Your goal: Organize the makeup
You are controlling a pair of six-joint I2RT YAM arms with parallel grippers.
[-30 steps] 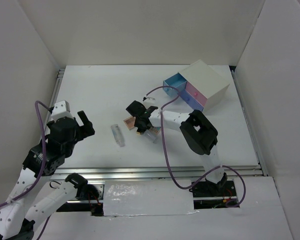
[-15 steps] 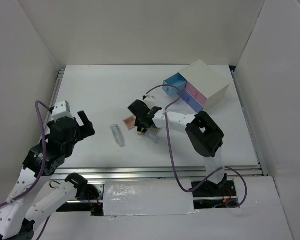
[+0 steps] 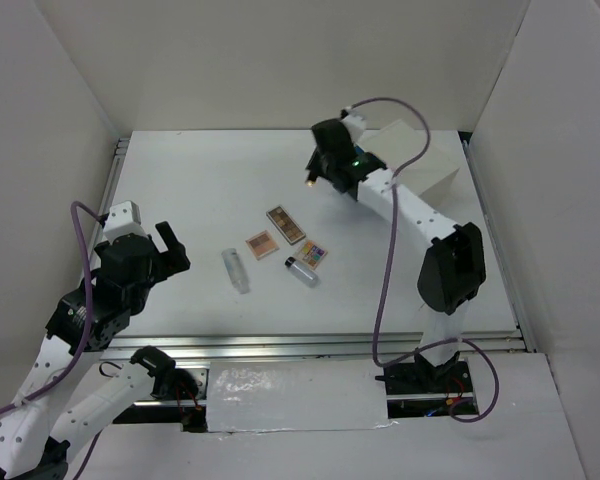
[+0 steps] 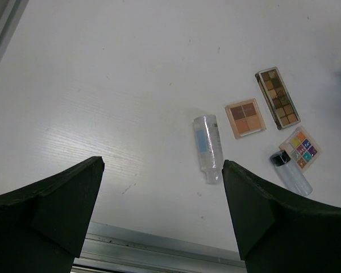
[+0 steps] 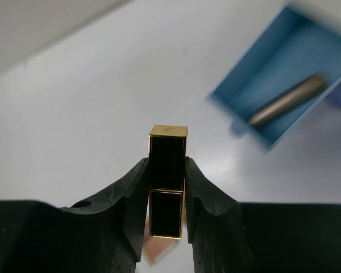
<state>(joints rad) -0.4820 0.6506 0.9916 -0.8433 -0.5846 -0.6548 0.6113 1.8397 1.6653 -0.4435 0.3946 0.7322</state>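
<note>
right gripper (image 5: 167, 170) narrowed on the gold-black lipstick (image 5: 168, 149), gripped at its lower half, long axis in line with the fingers, gold cap end foremost. ahead and to the right in the wrist view, well apart: open blue drawer (image 5: 284, 62), with one slender gold-toned stick (image 5: 287, 107) lying along its floor and bare room beside it. judged next: carry toward that drawer, lipstick turned parallel to the stick, clear of the near wall. from above, held over the far part of the table (image 3: 180, 180), beside the white box (image 3: 435, 185). lying mid-table, close together: brown palette (image 3: 286, 224), peach palette (image 3: 262, 243), multicoloured palette (image 3: 313, 254), clear tube (image 3: 236, 270), dark-capped small bottle (image 3: 300, 271). nearer to these: left gripper (image 4: 163, 166), spread wide and empty, open surface all around.
</note>
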